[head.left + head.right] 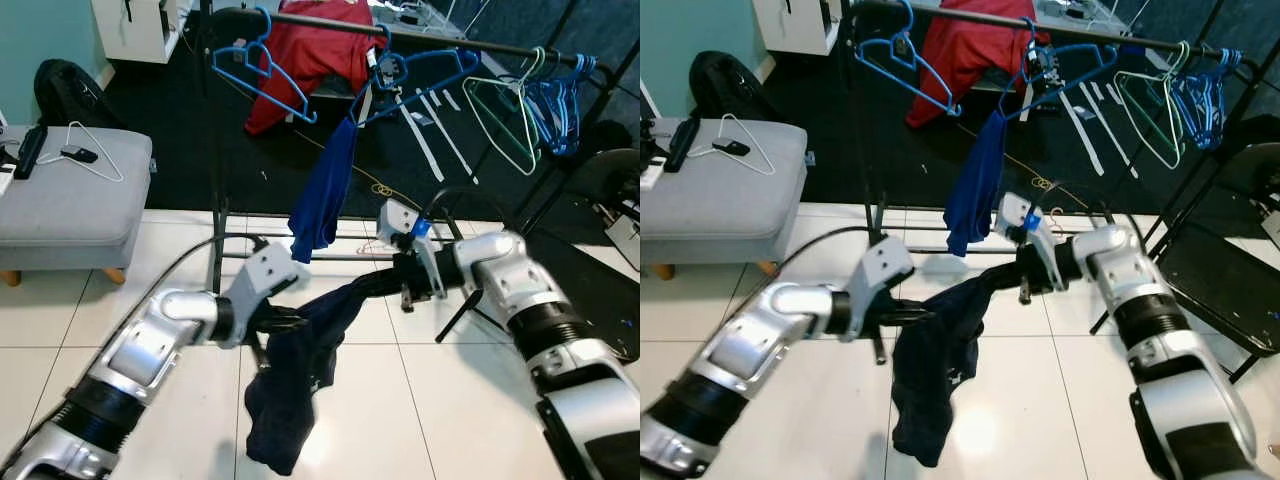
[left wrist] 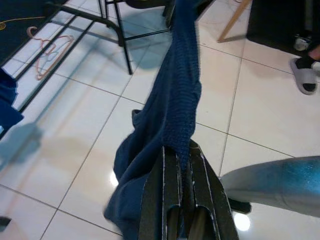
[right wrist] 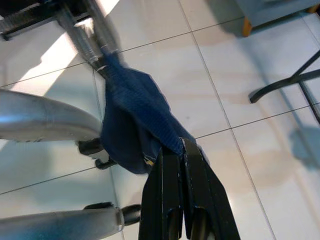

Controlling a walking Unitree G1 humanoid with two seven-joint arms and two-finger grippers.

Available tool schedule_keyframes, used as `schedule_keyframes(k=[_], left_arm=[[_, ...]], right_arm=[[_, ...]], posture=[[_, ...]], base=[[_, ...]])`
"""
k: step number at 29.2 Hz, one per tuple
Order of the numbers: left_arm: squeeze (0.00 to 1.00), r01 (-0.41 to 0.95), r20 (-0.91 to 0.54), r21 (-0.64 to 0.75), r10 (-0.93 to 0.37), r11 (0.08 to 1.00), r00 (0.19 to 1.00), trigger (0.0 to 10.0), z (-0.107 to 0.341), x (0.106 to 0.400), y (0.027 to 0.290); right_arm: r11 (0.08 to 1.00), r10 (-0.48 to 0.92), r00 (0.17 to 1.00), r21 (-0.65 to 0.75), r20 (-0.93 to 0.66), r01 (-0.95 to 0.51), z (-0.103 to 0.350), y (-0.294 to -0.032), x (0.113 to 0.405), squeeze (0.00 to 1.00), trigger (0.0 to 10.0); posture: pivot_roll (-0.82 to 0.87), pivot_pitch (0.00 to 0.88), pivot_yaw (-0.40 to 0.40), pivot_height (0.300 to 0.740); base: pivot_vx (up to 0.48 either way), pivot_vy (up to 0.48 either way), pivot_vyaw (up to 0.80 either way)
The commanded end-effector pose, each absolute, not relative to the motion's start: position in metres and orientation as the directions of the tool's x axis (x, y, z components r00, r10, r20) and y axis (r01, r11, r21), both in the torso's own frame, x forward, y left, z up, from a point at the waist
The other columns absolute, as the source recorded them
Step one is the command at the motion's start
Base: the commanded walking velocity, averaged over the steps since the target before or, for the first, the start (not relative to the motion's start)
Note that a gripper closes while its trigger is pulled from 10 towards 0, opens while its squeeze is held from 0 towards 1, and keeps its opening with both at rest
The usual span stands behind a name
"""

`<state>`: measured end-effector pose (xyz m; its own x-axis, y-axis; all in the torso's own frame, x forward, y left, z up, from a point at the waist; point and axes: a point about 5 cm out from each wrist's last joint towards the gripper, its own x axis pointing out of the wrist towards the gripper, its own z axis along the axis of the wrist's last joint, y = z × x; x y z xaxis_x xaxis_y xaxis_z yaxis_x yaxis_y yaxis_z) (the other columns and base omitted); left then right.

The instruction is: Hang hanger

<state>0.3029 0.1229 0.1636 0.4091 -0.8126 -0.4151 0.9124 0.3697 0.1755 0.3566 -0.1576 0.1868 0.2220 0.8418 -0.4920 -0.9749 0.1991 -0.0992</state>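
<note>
A crumpled dark-blue shirt [image 1: 300,380] sagged toward six o'clock, stretched between the left gripper [image 1: 290,318] and right gripper [image 1: 375,285], both jaws clamped on its cloth.

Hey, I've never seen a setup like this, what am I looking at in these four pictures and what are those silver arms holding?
This is a humanoid robot seen through its own cameras. The two wide pictures come from its head, looking down at a tiled floor. The two close pictures come from cameras on its wrists, looking along each tool's black fingers.

The left tool and the right tool are both shut on a dark blue garment, stretched between them with the rest drooping down. Behind stands a black clothes rack with blue hangers, a red garment and a blue cloth. A grey ottoman sits to the robot's left.
</note>
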Motion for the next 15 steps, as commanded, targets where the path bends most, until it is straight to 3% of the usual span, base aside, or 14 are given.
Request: schedule_keyframes(k=[1, 4, 9, 15], left_arm=[[0.0, 0.922, -0.473, 0.162, -0.793, 0.351, 0.384, 0.0, 0.164, 0.297, 0.137], [0.0, 0.926, -0.462, 0.151, -0.803, 0.346, 0.376, 0.0, 0.172, 0.296, 0.144], [0.0, 0.941, -0.382, 0.113, -0.861, 0.318, 0.337, 0.0, 0.182, 0.293, 0.132], [0.0, 0.978, -0.31, 0.023, -0.928, 0.209, 0.206, 0.0, 0.191, 0.277, 0.114]], right_arm=[[0.246, 0.843, 0.271, -0.113, -0.464, -0.963, 0.186, -0.165, 0.356, 0.0, 0.0], [0.262, 0.853, 0.284, -0.111, -0.438, -0.959, 0.185, -0.164, 0.355, 0.0, 0.0], [0.287, 0.859, 0.308, -0.115, -0.409, -0.951, 0.184, -0.164, 0.355, 0.0, 0.0], [0.366, 0.877, 0.382, -0.108, -0.292, -0.924, 0.184, -0.16, 0.358, 0.0, 0.0]], posture=[[-0.08, 0.091, -0.12, 0.74], [-0.08, 0.092, -0.117, 0.74], [-0.07, 0.091, -0.108, 0.74], [-0.07, 0.085, -0.097, 0.74]], base=[[0.0, 0.0, 0.0], [0.0, 0.0, 0.0], [0.0, 0.0, 0.0], [0.0, 0.0, 0.0]])
